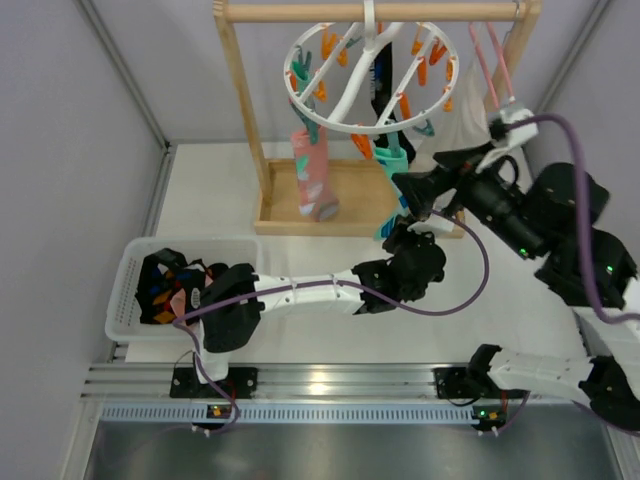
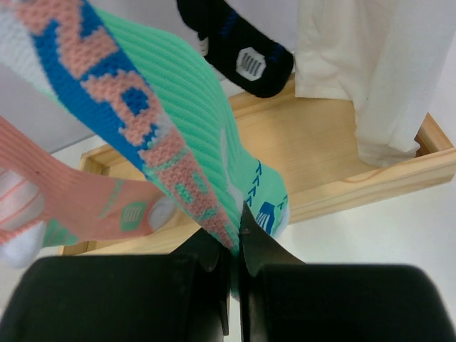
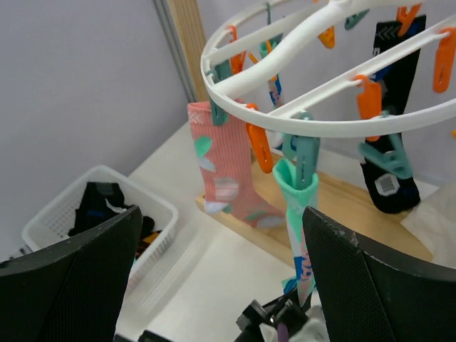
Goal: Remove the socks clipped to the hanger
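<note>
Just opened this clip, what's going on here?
The left gripper is shut on the lower end of the mint-green sock, which hangs from a teal clip on the white ring hanger. The right gripper is open and lined up on that clip, not closed on it. A pink sock and a black sock also hang clipped to the hanger. The white basket on the left already holds several socks.

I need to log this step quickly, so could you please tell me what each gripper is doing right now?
The left gripper is closed on the green sock's lower end.
The right gripper is open, holding nothing.
</note>
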You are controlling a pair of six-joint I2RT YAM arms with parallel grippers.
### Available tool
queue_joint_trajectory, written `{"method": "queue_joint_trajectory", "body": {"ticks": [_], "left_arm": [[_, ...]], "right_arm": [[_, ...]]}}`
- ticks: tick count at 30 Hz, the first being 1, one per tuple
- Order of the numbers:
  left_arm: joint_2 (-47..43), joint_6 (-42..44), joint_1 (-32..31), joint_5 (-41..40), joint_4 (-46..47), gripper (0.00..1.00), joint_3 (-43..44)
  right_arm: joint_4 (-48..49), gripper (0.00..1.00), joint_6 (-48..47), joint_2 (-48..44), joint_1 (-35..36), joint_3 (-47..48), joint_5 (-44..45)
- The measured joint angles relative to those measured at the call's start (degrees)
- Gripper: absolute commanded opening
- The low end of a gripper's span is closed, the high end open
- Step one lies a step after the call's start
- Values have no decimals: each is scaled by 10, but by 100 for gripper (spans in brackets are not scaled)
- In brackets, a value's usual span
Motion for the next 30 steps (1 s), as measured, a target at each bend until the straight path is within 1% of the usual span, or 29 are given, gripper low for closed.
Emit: {"method": "queue_joint_trajectory", "body": {"ticks": [2, 6, 11, 15, 19, 25, 30], "left_arm": [[0, 1, -1, -2, 0, 0, 0], [-13, -9, 0, -1, 2, 0, -22], [-50, -34, 0, 18, 1, 0, -68], [-77, -54, 0, 51, 1, 0, -86], [-101, -88, 0, 79, 1, 0, -109], [-143, -150, 2, 110, 2, 0, -162], [-191, -197, 9, 135, 1, 0, -205]], "right_arm": [[-9, 84, -13, 41, 0, 11, 4], [-30, 82, -34, 109, 0, 19, 9], [-48, 76, -40, 138, -17, 23, 10], [-50, 74, -40, 141, -45, 43, 5], [-47, 72, -40, 154, -71, 69, -31], [-45, 70, -39, 186, -120, 72, -119], [-31, 70, -35, 217, -131, 70, -175]]}}
